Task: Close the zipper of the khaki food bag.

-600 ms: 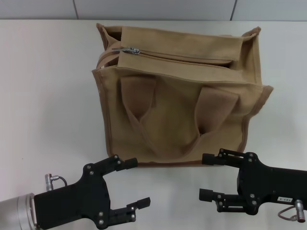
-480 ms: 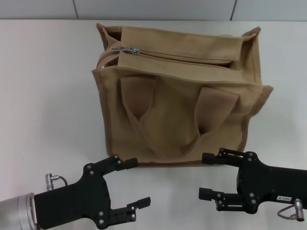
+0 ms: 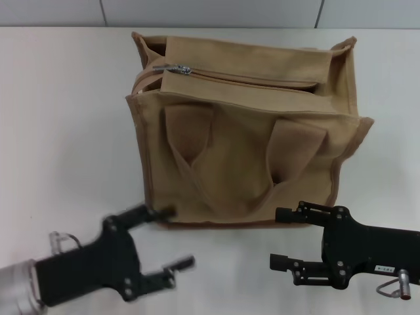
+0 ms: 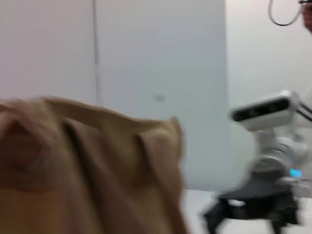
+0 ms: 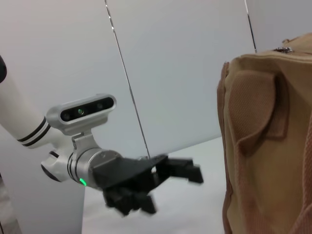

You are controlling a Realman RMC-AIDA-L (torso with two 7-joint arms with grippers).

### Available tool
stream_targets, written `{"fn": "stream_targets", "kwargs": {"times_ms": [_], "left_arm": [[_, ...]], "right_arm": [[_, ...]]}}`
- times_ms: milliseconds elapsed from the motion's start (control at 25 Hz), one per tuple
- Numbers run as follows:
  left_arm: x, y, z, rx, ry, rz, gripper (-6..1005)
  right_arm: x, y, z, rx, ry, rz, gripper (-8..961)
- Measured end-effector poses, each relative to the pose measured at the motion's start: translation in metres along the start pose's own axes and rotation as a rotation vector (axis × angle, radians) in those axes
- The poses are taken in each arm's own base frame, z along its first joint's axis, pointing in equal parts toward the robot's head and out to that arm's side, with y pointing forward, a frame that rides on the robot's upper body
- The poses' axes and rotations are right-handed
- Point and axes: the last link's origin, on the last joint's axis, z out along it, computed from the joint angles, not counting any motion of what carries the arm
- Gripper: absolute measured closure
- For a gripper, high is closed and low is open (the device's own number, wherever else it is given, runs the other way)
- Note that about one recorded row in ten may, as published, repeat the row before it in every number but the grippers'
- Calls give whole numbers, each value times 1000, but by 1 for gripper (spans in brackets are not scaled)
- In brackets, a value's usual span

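Observation:
The khaki food bag [image 3: 243, 144] stands upright in the middle of the white table, its two short handles facing me. The zipper [image 3: 256, 79] runs across its top panel. The silver pull tab [image 3: 180, 68] sits near the bag's left end. My left gripper [image 3: 174, 237] is open and empty, low in front of the bag's lower left corner, and looks blurred. My right gripper [image 3: 278, 237] is open and empty in front of the bag's lower right. The right wrist view shows the bag [image 5: 268, 146] and the left gripper [image 5: 161, 187]. The left wrist view shows the bag [image 4: 87, 165] close up.
The white table [image 3: 65, 131] spreads to both sides of the bag. A grey panelled wall [image 3: 210, 12] runs along the table's far edge. The left wrist view shows the right arm [image 4: 258, 204] beyond the bag.
My left arm has shifted slightly left near the bag's lower corner and is blurred by motion. My right gripper has moved slightly left. The bag and pull tab have not moved.

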Motion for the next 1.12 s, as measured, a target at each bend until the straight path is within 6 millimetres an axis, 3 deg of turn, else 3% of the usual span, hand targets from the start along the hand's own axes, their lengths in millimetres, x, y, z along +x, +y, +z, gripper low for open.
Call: {"fn": "stream_targets", "kwargs": {"times_ms": [120,160,440,560,880,1120], "left_arm": [[3,-7,-12,98,19,23,241],[6,-18,-27,255,47,53,243],[10,-41,-42,512,95,69,251],[5,-55,-33,569,79,39,254],[15,-73,27,505,138,62,264],[25,-82,37,555,204,61,271]], "right_arm": [[1,1,1,-2,-2,5,177],[1,1,1,0,-1,7,177],[1,1,4,-5,-4,12,177],[1,1,4,-5,-4,13,177],[4,1,6,6,0,23,177],[5,1,7,8,0,30,177]]}}
